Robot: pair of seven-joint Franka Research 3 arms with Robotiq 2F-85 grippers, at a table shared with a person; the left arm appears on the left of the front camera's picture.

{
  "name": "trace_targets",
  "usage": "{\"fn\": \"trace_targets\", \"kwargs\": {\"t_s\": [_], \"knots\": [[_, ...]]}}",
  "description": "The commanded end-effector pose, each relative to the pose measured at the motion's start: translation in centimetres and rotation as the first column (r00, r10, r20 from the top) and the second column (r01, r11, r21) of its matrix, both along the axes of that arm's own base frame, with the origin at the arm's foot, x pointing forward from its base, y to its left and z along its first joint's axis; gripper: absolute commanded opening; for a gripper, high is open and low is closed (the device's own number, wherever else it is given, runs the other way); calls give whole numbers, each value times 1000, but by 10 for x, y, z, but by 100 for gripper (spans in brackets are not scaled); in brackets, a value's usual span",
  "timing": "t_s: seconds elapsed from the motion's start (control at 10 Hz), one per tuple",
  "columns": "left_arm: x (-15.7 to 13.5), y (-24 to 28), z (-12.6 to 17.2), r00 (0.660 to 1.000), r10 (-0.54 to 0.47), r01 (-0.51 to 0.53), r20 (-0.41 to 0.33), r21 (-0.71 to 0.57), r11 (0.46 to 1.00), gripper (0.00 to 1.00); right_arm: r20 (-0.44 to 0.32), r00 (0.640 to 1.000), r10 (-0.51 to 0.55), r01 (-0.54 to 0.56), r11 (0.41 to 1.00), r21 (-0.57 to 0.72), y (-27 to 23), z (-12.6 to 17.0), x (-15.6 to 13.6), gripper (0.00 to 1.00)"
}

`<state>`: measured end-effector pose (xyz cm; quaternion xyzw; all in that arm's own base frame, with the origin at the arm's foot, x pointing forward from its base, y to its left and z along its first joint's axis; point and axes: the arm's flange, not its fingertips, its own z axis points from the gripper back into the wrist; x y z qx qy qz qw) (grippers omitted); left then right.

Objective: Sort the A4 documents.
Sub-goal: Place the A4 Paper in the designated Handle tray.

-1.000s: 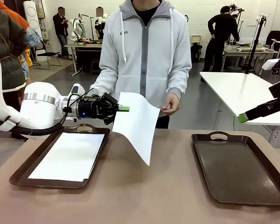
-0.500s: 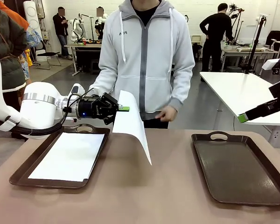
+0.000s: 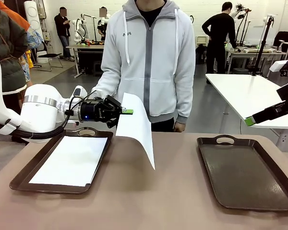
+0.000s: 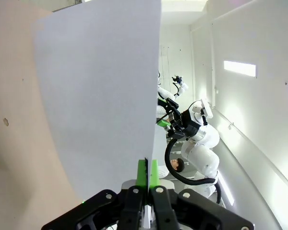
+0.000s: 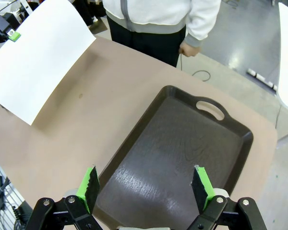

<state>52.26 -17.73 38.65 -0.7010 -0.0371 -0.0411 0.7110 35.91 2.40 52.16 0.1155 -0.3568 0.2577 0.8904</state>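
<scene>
My left gripper [image 3: 127, 111] is shut on the top edge of a white A4 sheet [image 3: 137, 129], which hangs curled above the table between the two trays. In the left wrist view the green pads [image 4: 147, 173] pinch that sheet [image 4: 101, 96]. A second sheet [image 3: 72, 160] lies flat in the left brown tray [image 3: 19, 179]. My right gripper [image 5: 146, 187] is open, hovering above the bare right tray [image 5: 177, 143]. It enters at the right edge of the front view [image 3: 251, 120]. The held sheet [image 5: 38, 62] shows from that side too.
The person stands at the far edge, one hand [image 3: 180, 127] lowered beside the table. The right tray [image 3: 249, 172] holds nothing. Bare brown tabletop [image 3: 173, 201] lies between the trays. Another white table [image 3: 249, 96] stands behind on the right.
The person's hand has let go of the sheet and dropped to the table's far edge. The sheet now hangs from my left gripper alone, curled narrower. Neither arm has moved.
</scene>
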Motion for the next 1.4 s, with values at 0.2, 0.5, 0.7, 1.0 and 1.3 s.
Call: {"fn": "trace_targets", "kwargs": {"t_s": [0.2,0.5,0.7,1.0,1.3], "knots": [[0,0,1,1000,0,0,1,-1,1000,0,-3,1000,4,-4,1000,4,0,-1,1,100],[0,0,1,1000,0,0,1,-1,1000,0,-3,1000,4,-4,1000,4,0,-1,1,100],[-5,13,5,999,-37,36,9,78,996,1,-3,1000,4,-4,1000,4,0,-1,1,100],[-23,73,31,985,-171,171,-23,250,953,1,-3,1000,4,-4,1000,4,0,-1,1,100],[-19,121,34,968,-245,251,-63,363,897,1,-3,1000,4,-4,1000,4,0,-1,1,100]]}}
